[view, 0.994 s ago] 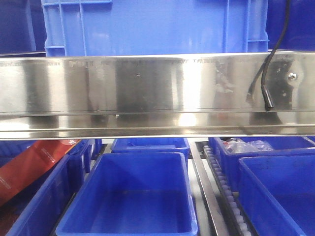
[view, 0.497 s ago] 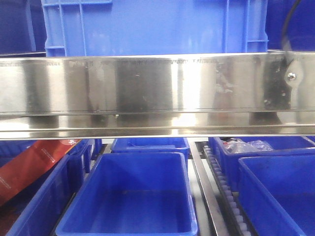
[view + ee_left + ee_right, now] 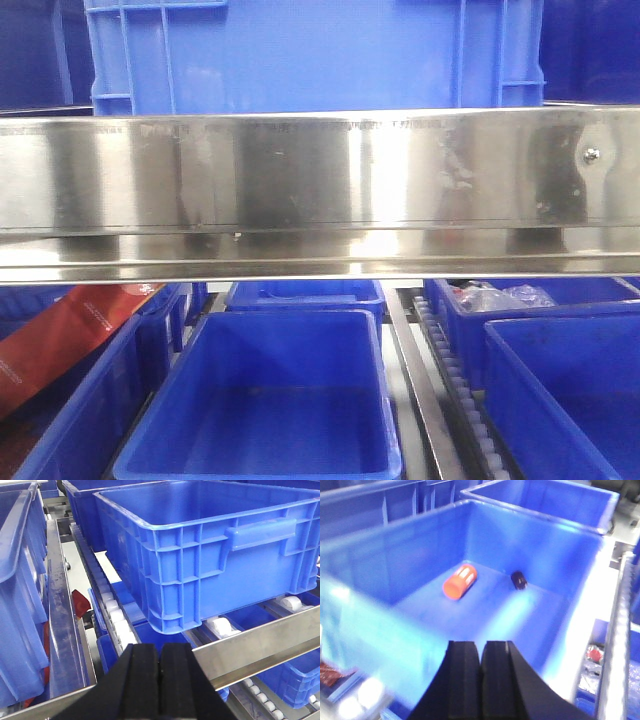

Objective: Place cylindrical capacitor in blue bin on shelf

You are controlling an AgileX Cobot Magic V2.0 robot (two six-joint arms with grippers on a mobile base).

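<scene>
In the right wrist view the small dark cylindrical capacitor lies on its side on the floor of a blue bin, near the far right corner. My right gripper is shut and empty, above the bin's near wall. My left gripper is shut and empty, just in front of the shelf's steel rail and below a large blue bin. The front view shows the shelf's wide shiny front rail; neither gripper shows there.
An orange cylinder lies in the same bin, left of the capacitor. Roller tracks run between bin lanes. Lower bins sit under the rail, one on the left with a red packet. More bins stand behind.
A black cable that hung at the right of the front rail has moved up and out of the front view. The shelf and bins have not moved.
</scene>
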